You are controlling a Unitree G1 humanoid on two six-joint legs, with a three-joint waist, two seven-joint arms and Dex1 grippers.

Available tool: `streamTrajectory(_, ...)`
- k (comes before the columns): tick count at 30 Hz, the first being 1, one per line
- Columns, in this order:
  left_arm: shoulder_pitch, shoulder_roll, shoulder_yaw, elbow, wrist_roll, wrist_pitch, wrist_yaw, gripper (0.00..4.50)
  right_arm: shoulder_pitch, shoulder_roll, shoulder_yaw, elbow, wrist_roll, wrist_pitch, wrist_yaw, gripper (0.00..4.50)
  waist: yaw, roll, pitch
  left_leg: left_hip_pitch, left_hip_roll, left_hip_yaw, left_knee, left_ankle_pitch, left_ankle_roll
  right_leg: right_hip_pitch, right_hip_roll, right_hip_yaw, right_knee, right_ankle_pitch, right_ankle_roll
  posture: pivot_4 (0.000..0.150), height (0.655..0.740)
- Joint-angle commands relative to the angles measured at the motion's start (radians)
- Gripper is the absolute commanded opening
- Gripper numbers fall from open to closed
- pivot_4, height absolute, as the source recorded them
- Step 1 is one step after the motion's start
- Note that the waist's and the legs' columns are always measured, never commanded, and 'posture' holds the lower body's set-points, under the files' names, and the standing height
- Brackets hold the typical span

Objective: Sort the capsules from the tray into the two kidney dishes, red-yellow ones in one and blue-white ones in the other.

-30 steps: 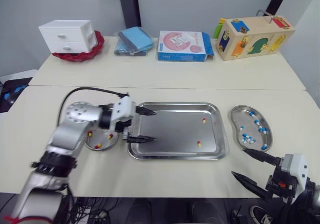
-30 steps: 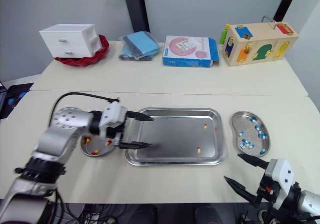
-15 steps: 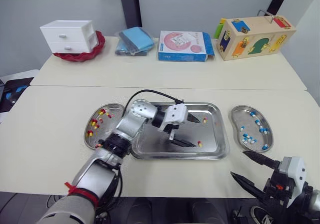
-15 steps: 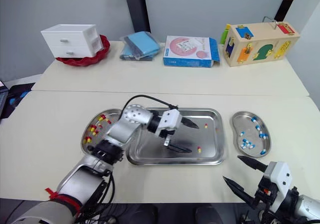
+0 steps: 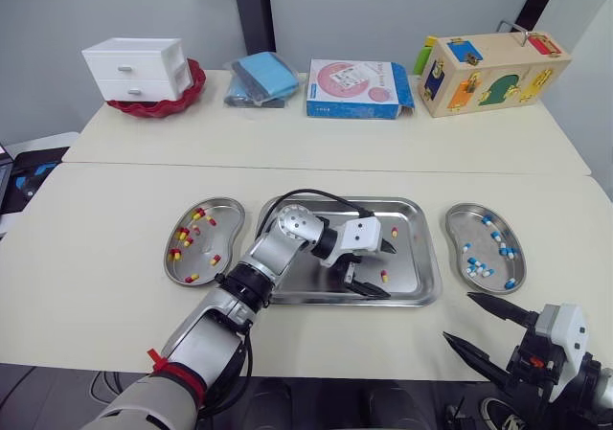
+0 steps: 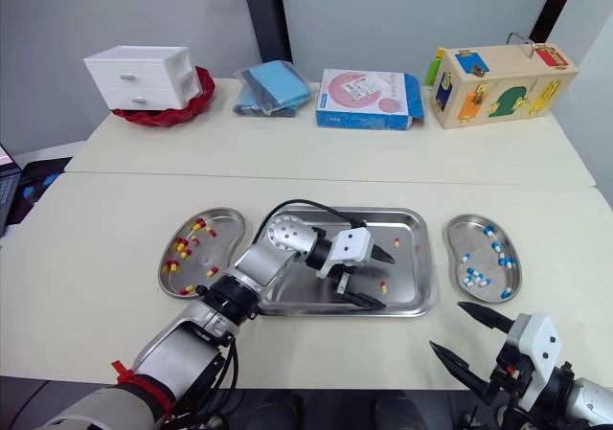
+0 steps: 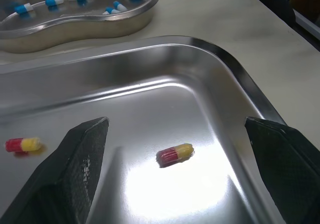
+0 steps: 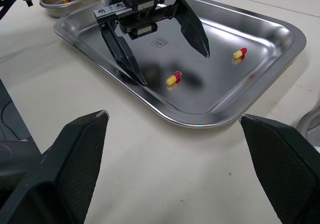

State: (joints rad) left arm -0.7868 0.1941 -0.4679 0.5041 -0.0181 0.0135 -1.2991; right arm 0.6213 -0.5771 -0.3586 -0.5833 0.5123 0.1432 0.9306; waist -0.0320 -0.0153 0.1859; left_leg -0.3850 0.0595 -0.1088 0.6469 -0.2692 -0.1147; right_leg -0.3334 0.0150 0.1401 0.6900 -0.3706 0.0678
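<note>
Currently, two red-yellow capsules remain on the rectangular, round-cornered polished steel tray (image 5: 412, 267): the far capsule (image 5: 393, 231) lies towards the back rim. The near capsule (image 7: 175, 154) lies between the two black, tapered, textured fingers of the left gripper (image 5: 387, 270), which is spread wide and touches neither capsule. Two kidney-shaped steel dishes flank the tray: the left dish (image 5: 227, 231) contains about nine red-yellow capsules and the right dish (image 5: 458, 227) roughly eleven blue-white ones, while the right gripper (image 5: 458, 315), likewise spread and empty, hangs at the table's front edge near the right dish.
</note>
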Motion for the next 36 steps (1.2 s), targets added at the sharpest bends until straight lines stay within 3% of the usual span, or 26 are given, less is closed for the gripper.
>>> streamTrajectory(1,-0.012,-0.006,-0.003,-0.005,0.022,-0.023,0.02,3.88,0.007,0.003,-0.003,-0.025,0.009,-0.009,-0.01,4.5,0.0,0.0,0.0,0.0,0.0,0.0,0.0,0.0,0.0,0.0,0.0,0.0,0.0,0.0,0.0,0.15,0.74)
streamTrajectory(7,-0.008,-0.007,-0.013,0.02,0.061,-0.06,0.037,2.0,0.009,0.0,0.0,-0.034,0.012,-0.002,-0.018,4.5,0.0,0.0,0.0,0.0,0.0,0.0,0.0,0.0,0.0,0.0,0.0,0.0,0.0,0.0,0.0,0.15,0.74)
streamTrajectory(26,-0.018,-0.002,-0.037,0.052,0.119,-0.08,0.024,2.0,0.012,0.0,0.01,-0.031,0.008,0.001,-0.026,4.5,0.0,0.0,0.0,0.0,0.0,0.0,0.0,0.0,0.0,0.0,0.0,0.0,0.0,0.0,0.0,0.15,0.74)
streamTrajectory(30,-0.029,0.0,-0.044,0.061,0.128,-0.067,0.018,1.15,0.007,-0.001,0.013,-0.023,0.004,-0.002,-0.025,4.5,0.0,0.0,0.0,0.0,0.0,0.0,0.0,0.0,0.0,0.0,0.0,0.0,0.0,0.0,0.0,0.15,0.74)
streamTrajectory(33,-0.038,0.005,-0.052,0.072,0.138,-0.069,0.018,0.2,0.002,-0.001,0.015,-0.016,0.002,-0.006,-0.025,4.5,0.0,0.0,0.0,0.001,0.0,0.0,0.0,0.0,0.0,0.001,0.0,0.0,0.001,0.0,0.0,0.15,0.74)
streamTrajectory(36,-0.046,0.006,-0.053,0.086,0.145,-0.076,0.024,0.2,0.001,0.001,0.016,-0.005,-0.003,-0.014,-0.021,4.5,0.0,0.0,0.0,0.001,0.0,0.0,0.0,0.0,0.0,0.001,0.0,0.0,0.001,0.0,0.0,0.15,0.74)
